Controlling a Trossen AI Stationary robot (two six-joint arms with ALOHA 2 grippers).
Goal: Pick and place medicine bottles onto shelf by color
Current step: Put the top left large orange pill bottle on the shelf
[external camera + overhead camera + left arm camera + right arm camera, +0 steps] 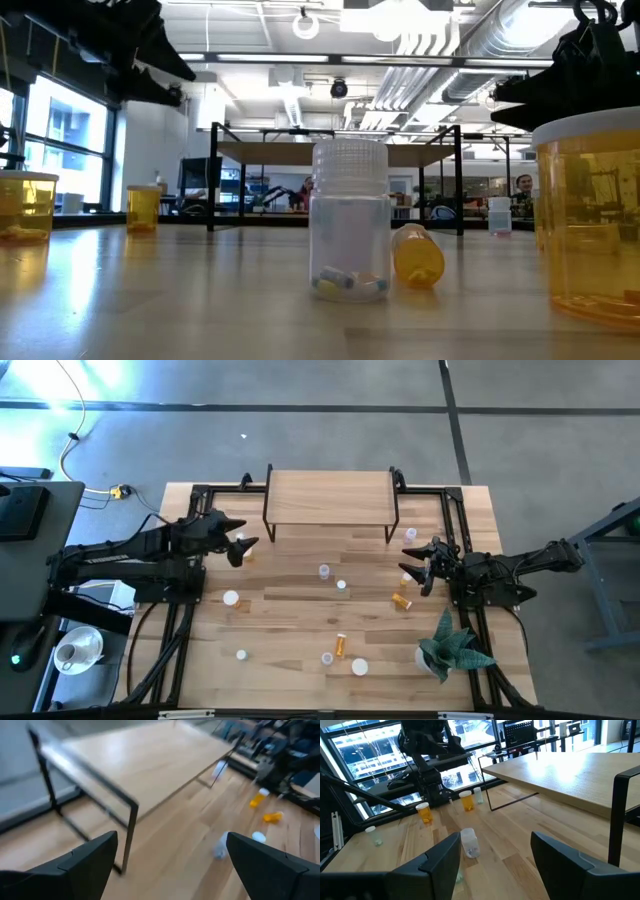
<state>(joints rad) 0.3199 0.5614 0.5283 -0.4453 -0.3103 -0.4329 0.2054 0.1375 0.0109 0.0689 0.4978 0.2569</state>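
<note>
The shelf (330,500), a light-wood board on black legs, stands bare at the table's far middle; it also shows in the left wrist view (135,765) and the right wrist view (570,770). Several medicine bottles stand or lie scattered on the table: a clear one (324,571) upright in the middle, an orange one (340,645) on its side nearer the front, and another orange one (401,600) toward the right. My left gripper (243,545) hovers open above the table, left of the shelf, with nothing between its fingers (172,865). My right gripper (412,565) waits open at the right (495,855), holding nothing.
A green spiky plant (450,645) stands at the near right corner. Black frame rails run along the table's left and right sides. In the low view a clear bottle (350,225) and a large orange bottle (590,220) stand close to the camera.
</note>
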